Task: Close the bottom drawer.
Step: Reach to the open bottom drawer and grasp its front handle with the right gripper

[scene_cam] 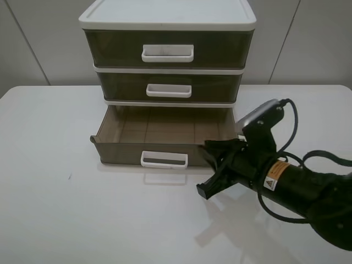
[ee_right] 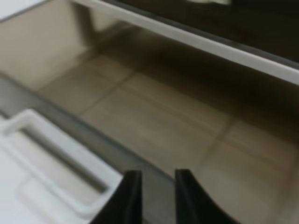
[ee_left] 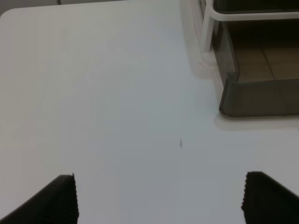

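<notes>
The bottom drawer [scene_cam: 159, 132], smoky olive-brown with a white loop handle [scene_cam: 164, 159], stands pulled out of the white-framed three-drawer unit [scene_cam: 168, 22] and looks empty. My right gripper [scene_cam: 213, 157] is at the right end of the drawer's front wall, to the right of the handle. In the right wrist view its fingers [ee_right: 156, 196] stand close together with only a narrow gap, holding nothing, above the front wall beside the handle [ee_right: 51, 154]. My left gripper [ee_left: 159, 200] is open and empty over bare table. The drawer's left front corner [ee_left: 261, 93] lies ahead of it.
The two upper drawers [scene_cam: 168, 52] are shut. The unit stands at the back middle of a white table [scene_cam: 66, 209]. The right arm's black cable [scene_cam: 291, 159] loops over the table at the right. The left arm does not show in the high view.
</notes>
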Robot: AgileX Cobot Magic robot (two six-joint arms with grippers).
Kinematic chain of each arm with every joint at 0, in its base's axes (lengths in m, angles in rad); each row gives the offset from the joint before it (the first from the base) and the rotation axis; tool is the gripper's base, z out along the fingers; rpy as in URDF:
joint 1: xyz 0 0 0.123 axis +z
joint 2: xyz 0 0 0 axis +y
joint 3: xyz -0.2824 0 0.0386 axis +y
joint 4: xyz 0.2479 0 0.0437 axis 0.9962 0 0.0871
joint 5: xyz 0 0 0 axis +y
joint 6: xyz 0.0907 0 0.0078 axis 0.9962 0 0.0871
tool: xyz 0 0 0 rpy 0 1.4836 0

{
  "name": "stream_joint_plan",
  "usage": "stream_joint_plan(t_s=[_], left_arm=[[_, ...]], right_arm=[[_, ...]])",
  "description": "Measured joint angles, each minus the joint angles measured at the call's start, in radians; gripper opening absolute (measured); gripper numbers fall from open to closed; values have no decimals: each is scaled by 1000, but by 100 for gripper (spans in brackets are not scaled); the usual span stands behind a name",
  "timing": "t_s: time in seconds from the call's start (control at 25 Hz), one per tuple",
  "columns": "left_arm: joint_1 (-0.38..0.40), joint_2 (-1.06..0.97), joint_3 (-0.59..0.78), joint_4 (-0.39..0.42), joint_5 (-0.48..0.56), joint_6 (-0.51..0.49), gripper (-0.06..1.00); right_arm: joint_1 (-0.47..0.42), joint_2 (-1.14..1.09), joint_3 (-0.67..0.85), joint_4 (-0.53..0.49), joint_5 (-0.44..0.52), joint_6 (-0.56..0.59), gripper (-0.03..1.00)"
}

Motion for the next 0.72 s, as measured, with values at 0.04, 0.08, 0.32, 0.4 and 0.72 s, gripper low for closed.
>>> stream_joint_plan(t_s=[0.04,0.08,0.32,0.4,0.72], left_arm=[[0,0,0,0,0,0,72],[0,0,0,0,0,0,72],[0,0,0,0,0,0,72],[0,0,0,0,0,0,72],[0,0,0,0,0,0,72]], right_arm=[[0,37,0,-56,-64,13,4],[0,75,0,-88,-113,21,4],[0,264,-63,-153,-169,31,2],[0,268,-78,-181,-173,31,2],[0,268,-112,-201,-178,31,2]])
